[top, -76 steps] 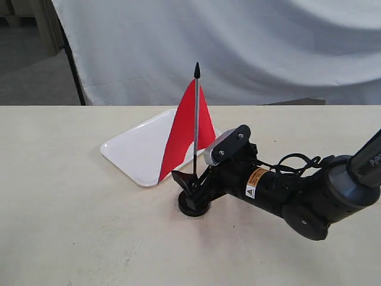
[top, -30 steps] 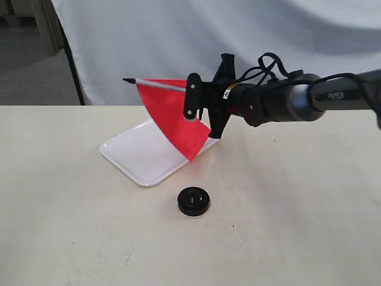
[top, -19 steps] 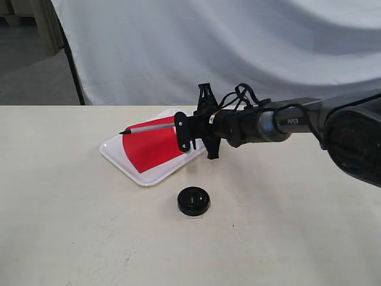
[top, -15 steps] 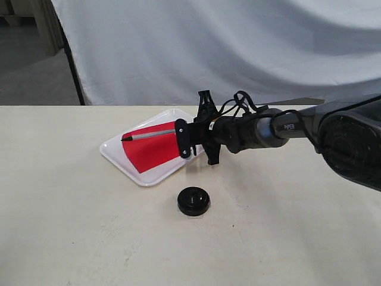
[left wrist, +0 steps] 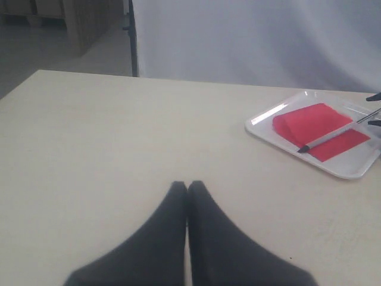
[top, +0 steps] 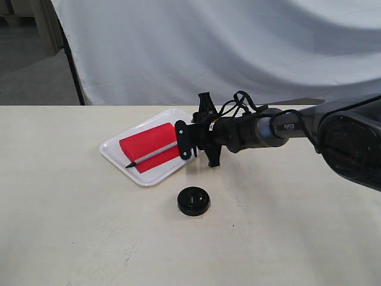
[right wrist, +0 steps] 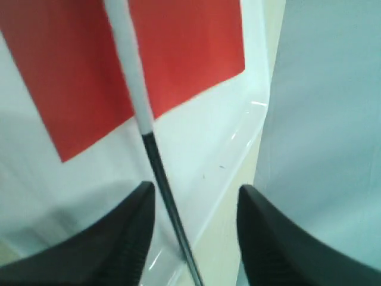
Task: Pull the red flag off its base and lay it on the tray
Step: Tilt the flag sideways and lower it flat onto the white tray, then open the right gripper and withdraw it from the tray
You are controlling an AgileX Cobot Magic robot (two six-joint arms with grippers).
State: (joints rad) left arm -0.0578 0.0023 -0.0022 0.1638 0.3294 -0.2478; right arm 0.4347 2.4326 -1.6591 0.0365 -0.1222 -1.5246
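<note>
**Exterior view.** A shallow white plastic tray [top: 113,152] with rounded corners and a raised glossy rim is set on the matte beige desk [top: 71,238], left of the frame's centre. The red flag [top: 146,140] is laid in the tray. Its plain cloth is folded into a soft roll. Its thin pole, silver along the cloth and black at the pointed tip, is angled toward the lower left, with the tip near the tray's lower-left rim. The pole's other end is seen between the fingers of the right gripper [top: 185,140], which is carried on a black cylindrical arm [top: 280,128] extended from the right. The base [top: 193,201], a small round black disc, is seen on the desk below the tray and apart from it.

**Right wrist view.** The right gripper [right wrist: 195,189] is shown parted well wider than the pole, which is not clamped.

**Left wrist view.** The left gripper [left wrist: 188,189] is shown pressed closed on nothing, well apart from the tray [left wrist: 262,132] and flag [left wrist: 309,121].
</note>
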